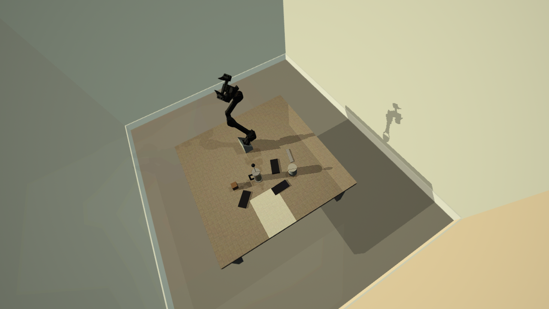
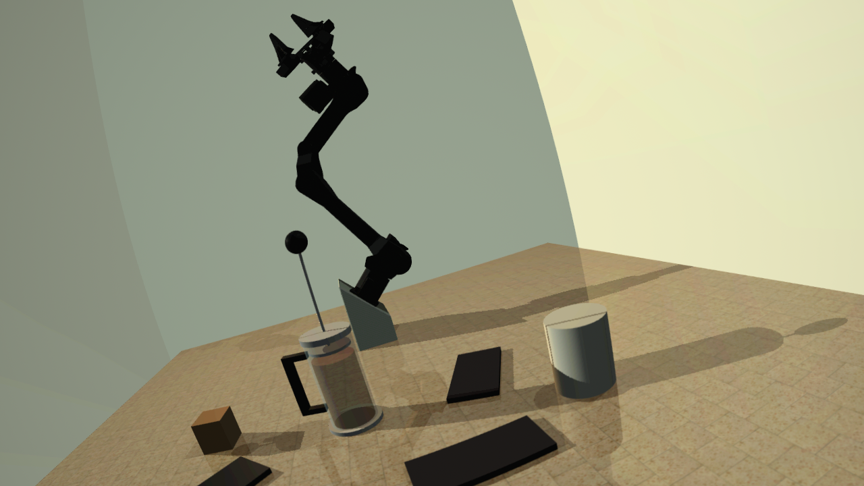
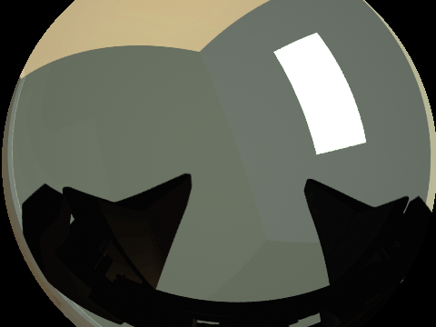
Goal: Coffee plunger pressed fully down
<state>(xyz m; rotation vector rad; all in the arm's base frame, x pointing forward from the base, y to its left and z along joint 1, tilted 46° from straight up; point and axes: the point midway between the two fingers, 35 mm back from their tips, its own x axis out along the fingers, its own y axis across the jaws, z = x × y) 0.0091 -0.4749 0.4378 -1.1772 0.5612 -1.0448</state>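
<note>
Hovering high with nothing held, the spread tool (image 2: pixel 294 37) is needing a straight-down approach onto the plunger knob (image 2: pixel 295 242), raised above the press (image 2: pixel 341 381) at table (image 2: pixel 694 387) centre, 6 o'clock of the arm base.

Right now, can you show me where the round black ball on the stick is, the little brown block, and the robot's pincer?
plunger knob (image 2: pixel 295 242), exterior view, middle of the ball.
brown block (image 2: pixel 215 429), exterior view, its front face.
pincer (image 2: pixel 291 33), exterior view, the open gap between its fingertips.
</note>
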